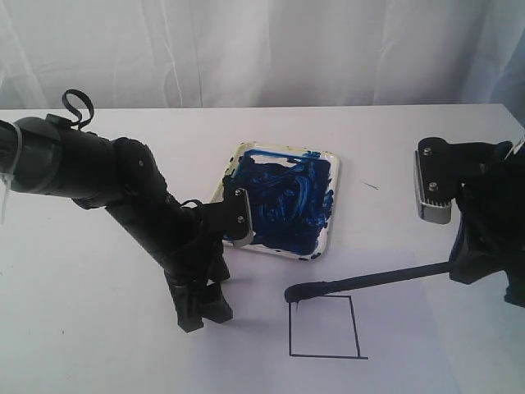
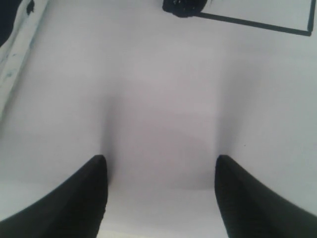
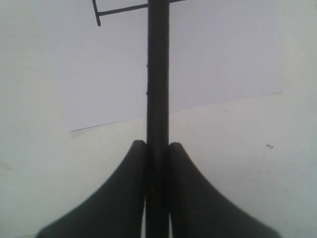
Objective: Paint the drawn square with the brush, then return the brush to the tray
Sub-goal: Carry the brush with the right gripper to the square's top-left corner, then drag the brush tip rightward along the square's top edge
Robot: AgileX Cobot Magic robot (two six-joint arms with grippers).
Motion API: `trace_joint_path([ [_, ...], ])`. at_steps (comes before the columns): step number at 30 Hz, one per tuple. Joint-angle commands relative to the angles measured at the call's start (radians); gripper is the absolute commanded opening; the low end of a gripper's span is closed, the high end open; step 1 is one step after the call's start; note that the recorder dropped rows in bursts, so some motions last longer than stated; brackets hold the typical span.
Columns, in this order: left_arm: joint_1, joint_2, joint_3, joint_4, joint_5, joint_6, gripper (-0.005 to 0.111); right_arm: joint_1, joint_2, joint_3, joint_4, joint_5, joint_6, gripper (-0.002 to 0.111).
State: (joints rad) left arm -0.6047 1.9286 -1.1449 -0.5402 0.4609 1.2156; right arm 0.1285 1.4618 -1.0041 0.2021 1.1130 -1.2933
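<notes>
Right jaws clamp brush (image 1: 369,280), tip at corner of drawn square (image 1: 324,327); left jaws apart.

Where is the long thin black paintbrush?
The paintbrush sits right of centre in the exterior view, clamped in the right gripper, tip at the drawn square's upper-left corner, below the blue-smeared white tray.

Left arm (image 1: 98,168): matte black, rounded tubular links. Thin black cable loop (image 1: 75,105) at the end far from the fingers. Grey housing (image 1: 239,220) just behind the left fingers (image 2: 84,198). Right arm (image 1: 484,234): black, larger grey housing (image 1: 433,190). Right fingers (image 3: 119,198): black, smooth, tapering.
</notes>
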Motion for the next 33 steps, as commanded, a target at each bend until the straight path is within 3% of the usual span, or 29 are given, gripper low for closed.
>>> trace_joint_path([
  [1,-0.006,0.037,0.016,0.010,0.038,-0.004,0.066,0.002,-0.002,0.023,-0.005,-0.021,-0.013,0.000],
  [33,-0.006,0.037,0.016,0.010,0.040,-0.004,0.066,0.002,0.006,0.052,-0.082,-0.034,0.019,0.000],
])
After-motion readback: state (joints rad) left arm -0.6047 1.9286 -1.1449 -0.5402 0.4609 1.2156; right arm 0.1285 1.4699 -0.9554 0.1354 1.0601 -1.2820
